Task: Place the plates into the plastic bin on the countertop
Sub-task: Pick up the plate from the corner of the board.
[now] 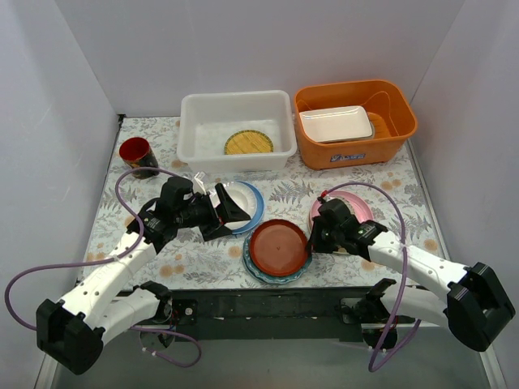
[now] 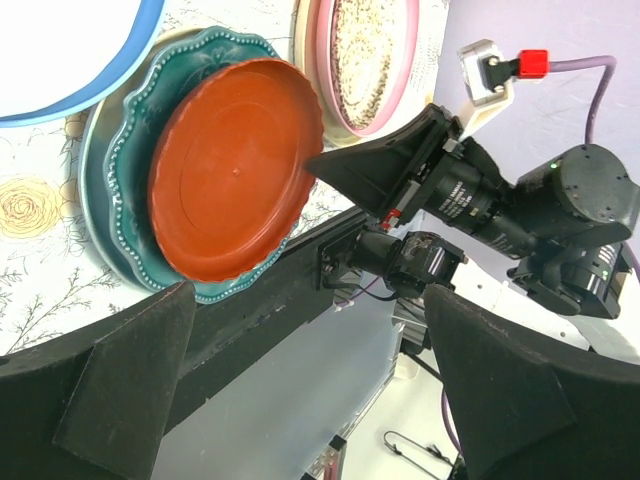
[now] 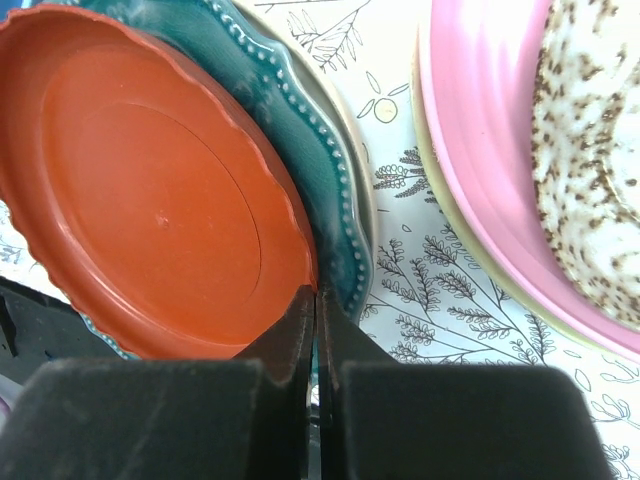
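Note:
The white plastic bin (image 1: 191, 130) stands at the back and holds the yellow woven plate (image 1: 248, 143). A white plate on a light blue plate (image 1: 253, 212) lies on the countertop cloth (image 1: 203, 253). The red plate (image 1: 278, 247) rests on the teal scalloped plate (image 1: 248, 261). My right gripper (image 1: 312, 239) is shut on the red plate's right rim (image 3: 150, 190), the teal plate (image 3: 325, 170) just below it. A speckled plate (image 3: 590, 150) sits on the pink plate (image 3: 480, 130). My left gripper (image 1: 231, 212) is open and empty above the white plate.
An orange tub (image 1: 389, 138) at the back right holds a white rectangular tray (image 1: 336, 123). A red cup (image 1: 138, 156) stands at the back left. White walls close in the sides and back. The left wrist view shows the right gripper (image 2: 345, 170) at the red plate (image 2: 232, 165).

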`<state>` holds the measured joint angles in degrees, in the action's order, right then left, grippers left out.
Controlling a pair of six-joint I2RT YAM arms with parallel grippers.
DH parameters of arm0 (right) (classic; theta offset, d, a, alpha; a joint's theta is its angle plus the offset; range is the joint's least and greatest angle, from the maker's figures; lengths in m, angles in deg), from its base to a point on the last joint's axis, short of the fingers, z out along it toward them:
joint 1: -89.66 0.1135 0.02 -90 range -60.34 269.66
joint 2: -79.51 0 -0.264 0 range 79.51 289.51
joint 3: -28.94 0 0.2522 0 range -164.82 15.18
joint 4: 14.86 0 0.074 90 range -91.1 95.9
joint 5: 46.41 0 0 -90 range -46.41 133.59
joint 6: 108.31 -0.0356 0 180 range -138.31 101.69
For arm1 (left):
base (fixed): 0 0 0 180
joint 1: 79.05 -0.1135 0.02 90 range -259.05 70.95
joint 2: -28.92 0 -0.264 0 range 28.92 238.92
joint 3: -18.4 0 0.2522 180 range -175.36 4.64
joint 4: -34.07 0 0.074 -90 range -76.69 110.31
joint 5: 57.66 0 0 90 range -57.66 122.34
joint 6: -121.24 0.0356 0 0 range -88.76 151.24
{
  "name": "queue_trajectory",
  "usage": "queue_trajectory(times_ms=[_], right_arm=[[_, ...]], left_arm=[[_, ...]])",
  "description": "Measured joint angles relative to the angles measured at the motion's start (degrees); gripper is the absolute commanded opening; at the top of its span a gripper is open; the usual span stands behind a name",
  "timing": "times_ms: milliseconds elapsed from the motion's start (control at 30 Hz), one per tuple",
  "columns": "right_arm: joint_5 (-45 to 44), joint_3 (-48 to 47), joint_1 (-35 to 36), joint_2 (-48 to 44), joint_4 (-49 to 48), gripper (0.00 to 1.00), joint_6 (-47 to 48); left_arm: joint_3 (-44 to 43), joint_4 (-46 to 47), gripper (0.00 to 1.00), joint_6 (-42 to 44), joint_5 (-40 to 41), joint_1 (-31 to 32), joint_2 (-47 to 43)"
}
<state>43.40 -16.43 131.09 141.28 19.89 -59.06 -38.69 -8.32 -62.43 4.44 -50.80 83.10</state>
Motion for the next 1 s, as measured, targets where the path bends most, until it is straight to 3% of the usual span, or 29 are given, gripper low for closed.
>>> queue_trajectory(times_ms=[633, 1000], right_arm=[[-0.7, -1.1, 0.0, -4.6, 2.1, 0.01, -0.9], [-1.2, -7.4, 0.0, -8.0, 5.9, 0.01, -0.9]], left_arm=[[2.5, 0.0, 0.98, 0.2, 0.5, 1.9, -0.5], [3.5, 1.9, 0.98, -1.3, 3.5, 7.5, 1.5]])
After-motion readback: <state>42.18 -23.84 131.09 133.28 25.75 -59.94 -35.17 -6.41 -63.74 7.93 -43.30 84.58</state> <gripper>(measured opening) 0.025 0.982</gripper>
